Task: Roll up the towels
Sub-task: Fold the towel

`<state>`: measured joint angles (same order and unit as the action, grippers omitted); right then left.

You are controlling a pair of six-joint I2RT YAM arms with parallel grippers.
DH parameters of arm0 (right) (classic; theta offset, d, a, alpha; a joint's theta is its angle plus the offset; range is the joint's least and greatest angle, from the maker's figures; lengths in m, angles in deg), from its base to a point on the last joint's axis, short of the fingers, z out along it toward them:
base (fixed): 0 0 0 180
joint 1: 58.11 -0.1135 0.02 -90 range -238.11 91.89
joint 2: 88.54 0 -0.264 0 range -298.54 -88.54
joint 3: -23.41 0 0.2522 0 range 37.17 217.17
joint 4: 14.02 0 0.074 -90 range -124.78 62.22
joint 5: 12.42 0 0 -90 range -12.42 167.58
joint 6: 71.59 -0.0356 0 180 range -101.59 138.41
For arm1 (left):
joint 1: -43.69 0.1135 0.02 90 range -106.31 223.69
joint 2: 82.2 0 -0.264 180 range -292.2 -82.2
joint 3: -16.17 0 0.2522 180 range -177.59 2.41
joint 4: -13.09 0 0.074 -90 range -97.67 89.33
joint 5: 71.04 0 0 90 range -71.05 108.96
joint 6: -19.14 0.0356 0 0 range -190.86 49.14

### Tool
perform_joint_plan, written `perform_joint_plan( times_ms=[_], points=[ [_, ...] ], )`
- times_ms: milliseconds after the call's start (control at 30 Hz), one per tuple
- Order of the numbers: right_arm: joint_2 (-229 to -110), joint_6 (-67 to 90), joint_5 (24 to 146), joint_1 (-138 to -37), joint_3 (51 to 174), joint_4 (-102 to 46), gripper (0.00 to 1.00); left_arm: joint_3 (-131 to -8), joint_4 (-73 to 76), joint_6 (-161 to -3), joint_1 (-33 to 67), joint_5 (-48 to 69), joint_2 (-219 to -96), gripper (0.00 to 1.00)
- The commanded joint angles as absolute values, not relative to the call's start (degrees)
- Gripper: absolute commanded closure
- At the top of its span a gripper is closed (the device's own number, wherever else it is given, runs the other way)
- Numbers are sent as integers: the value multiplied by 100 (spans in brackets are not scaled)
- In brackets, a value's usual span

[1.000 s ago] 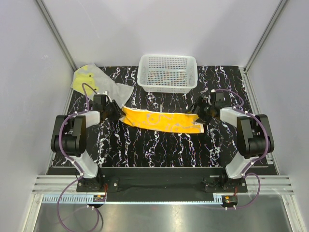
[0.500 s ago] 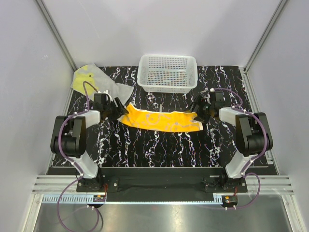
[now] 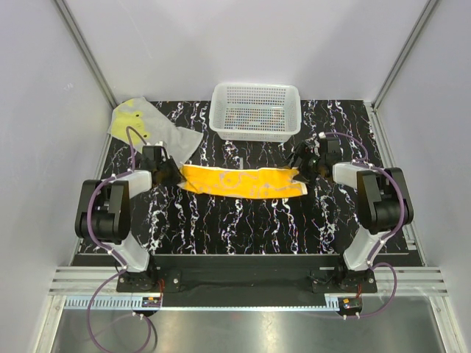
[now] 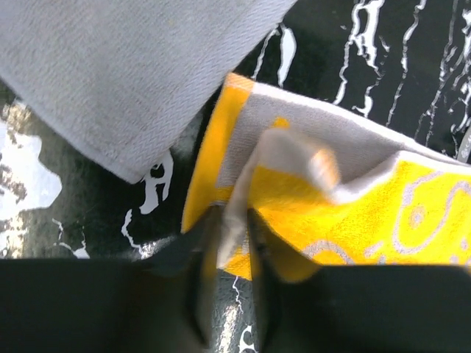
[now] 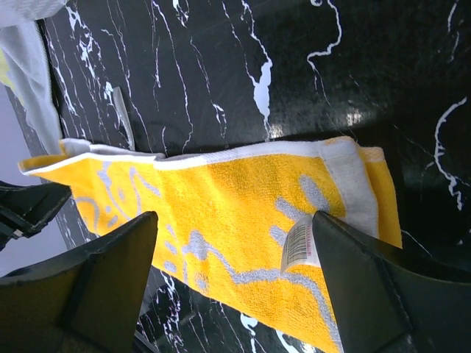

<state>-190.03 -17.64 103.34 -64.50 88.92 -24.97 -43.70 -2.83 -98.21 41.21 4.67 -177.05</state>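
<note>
The orange towel [image 3: 239, 181] lies folded into a long strip across the middle of the black marbled table [image 3: 243, 228]. My left gripper [image 3: 175, 174] is at the strip's left end. In the left wrist view its jaws [image 4: 232, 229] pinch a raised fold of the orange towel [image 4: 353, 213]. My right gripper [image 3: 297, 168] hovers over the right end, open wide, with the orange towel [image 5: 221, 209] and its white label [image 5: 298, 244] between the fingers but not gripped. The grey towel [image 3: 147, 125] lies flat at the back left, its corner [image 4: 110, 66] close to the left gripper.
A white perforated basket [image 3: 255, 110] stands at the back centre, just behind the strip. White enclosure walls and metal posts bound the table on three sides. Both arm bases sit at the near edge.
The left jaws closed further on the strip's left end. Both grippers shifted only slightly, and the strip still lies about where it was.
</note>
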Motion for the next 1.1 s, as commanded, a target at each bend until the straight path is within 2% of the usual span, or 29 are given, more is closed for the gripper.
perform_joint_plan(
  times_ms=[0,33,133,433,733,1067],
  points=[
    [-19427,-1622,10087,-6487,8832,-2830,6,-4391,-419,-9714,4070,700,-17633,81],
    [-19453,-1613,10078,-6487,8841,-2830,6,-4391,-436,-9714,4053,700,-17633,89],
    [-19497,-1631,10043,-6487,8859,-2830,6,-4373,-454,-9723,4026,683,-17607,100],
    [-19682,-1639,9868,-6487,9035,-3102,7,-3978,-340,-9898,3938,683,-17221,100],
    [-19910,-1798,9437,-6487,9263,-3621,8,-3310,-700,-10294,3912,1271,-15544,100],
    [-19858,-1824,9428,-6487,9140,-3525,9,-2537,-1166,-10610,3912,1745,-14584,100]
  ],
)
